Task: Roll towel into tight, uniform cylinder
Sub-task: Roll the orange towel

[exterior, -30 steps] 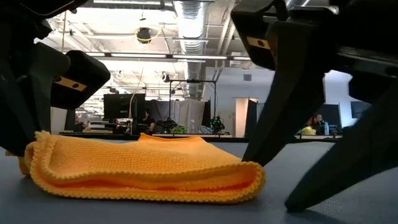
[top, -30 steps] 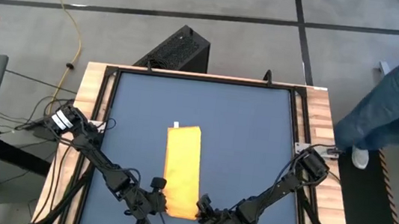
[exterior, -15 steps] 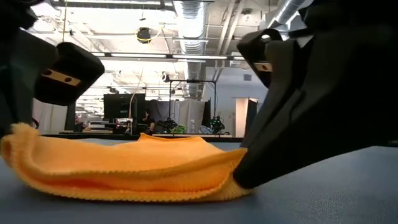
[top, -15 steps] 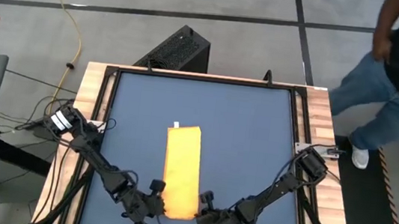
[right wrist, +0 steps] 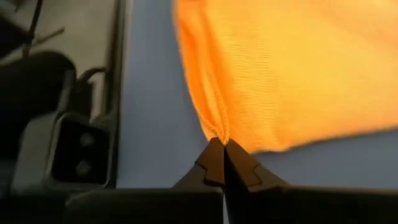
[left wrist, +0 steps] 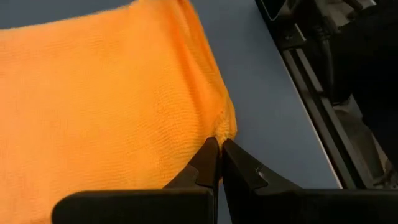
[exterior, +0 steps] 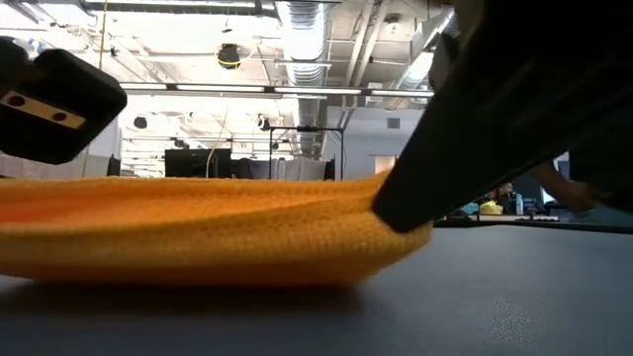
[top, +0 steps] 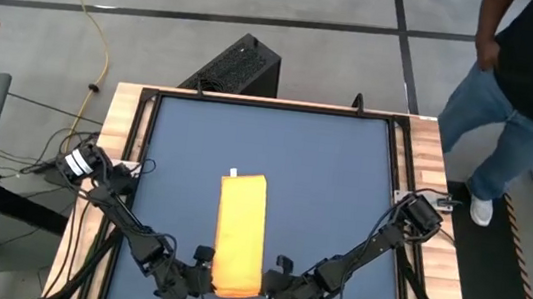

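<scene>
**Both grippers pinch the near corners, ready to roll**

From above, the soft bright yellow towel [top: 241, 233] lies folded in a long strip on the dark blue tabletop mat [top: 324, 176], a little toward 6 o'clock from the middle. The left gripper [top: 200, 275] sits at its 7 o'clock corner, the right gripper [top: 273, 283] at 5 o'clock.

From table height, the near towel edge looks lifted.

Each wrist view shows fingers closed tight on a towel corner.

To roll well, I think both grippers should move together, at the same height, so the roll stays even.
</scene>
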Controlling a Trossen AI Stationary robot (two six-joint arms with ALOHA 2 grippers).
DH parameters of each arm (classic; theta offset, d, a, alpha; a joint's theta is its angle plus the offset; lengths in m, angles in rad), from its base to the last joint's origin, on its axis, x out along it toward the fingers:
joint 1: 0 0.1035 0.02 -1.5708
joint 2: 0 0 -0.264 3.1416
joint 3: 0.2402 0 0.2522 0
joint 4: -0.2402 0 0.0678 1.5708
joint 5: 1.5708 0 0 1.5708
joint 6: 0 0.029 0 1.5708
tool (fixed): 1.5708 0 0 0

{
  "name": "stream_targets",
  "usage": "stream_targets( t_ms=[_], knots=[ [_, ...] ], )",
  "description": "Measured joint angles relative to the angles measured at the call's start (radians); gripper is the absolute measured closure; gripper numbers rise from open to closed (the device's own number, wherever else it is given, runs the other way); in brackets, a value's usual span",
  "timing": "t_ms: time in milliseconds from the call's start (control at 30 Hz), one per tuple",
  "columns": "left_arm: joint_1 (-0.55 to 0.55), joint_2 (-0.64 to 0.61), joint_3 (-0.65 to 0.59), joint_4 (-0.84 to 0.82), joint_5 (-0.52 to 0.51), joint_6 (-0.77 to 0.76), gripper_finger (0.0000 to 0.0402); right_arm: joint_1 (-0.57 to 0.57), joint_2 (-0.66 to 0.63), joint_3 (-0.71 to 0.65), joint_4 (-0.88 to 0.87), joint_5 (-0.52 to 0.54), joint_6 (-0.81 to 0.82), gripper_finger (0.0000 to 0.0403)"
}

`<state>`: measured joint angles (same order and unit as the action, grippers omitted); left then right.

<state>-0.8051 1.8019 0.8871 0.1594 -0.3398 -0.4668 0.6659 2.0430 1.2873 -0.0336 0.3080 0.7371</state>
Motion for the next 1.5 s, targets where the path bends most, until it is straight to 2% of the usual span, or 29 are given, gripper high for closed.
stream_targets(
  t_ms=[133, 300, 633, 700, 967, 1133, 1233, 1500],
  knots=[
    [-0.020, 0.000, 0.000, -0.002, -0.010, -0.047, 0.0401, -0.011, 0.000, 0.000, -0.001, 0.001, 0.101, 0.0390],
    [-0.028, 0.000, 0.000, -0.003, -0.013, -0.092, 0.0397, -0.030, 0.002, 0.000, -0.009, -0.047, 0.211, 0.0390],
    [-0.044, 0.000, 0.000, -0.061, 0.002, -0.147, 0.0315, -0.046, 0.005, 0.000, -0.039, -0.055, 0.261, 0.0391],
    [-0.053, -0.001, -0.001, -0.044, -0.004, -0.107, 0.0303, -0.054, 0.005, 0.000, -0.046, -0.053, 0.261, 0.0391],
    [-0.089, -0.005, -0.001, 0.146, -0.183, 0.083, 0.0302, -0.095, 0.006, 0.000, -0.044, -0.100, 0.264, 0.0391],
    [-0.077, -0.003, 0.047, 0.118, -0.278, 0.170, 0.0289, -0.114, 0.006, 0.000, -0.042, -0.105, 0.242, 0.0389],
    [-0.054, -0.002, 0.063, 0.095, -0.281, 0.222, 0.0267, -0.115, 0.006, 0.000, -0.042, -0.103, 0.241, 0.0387],
    [0.000, 0.016, 0.067, 0.082, -0.256, 0.190, 0.0178, -0.105, 0.006, 0.000, -0.044, -0.103, 0.232, 0.0386]
  ],
)
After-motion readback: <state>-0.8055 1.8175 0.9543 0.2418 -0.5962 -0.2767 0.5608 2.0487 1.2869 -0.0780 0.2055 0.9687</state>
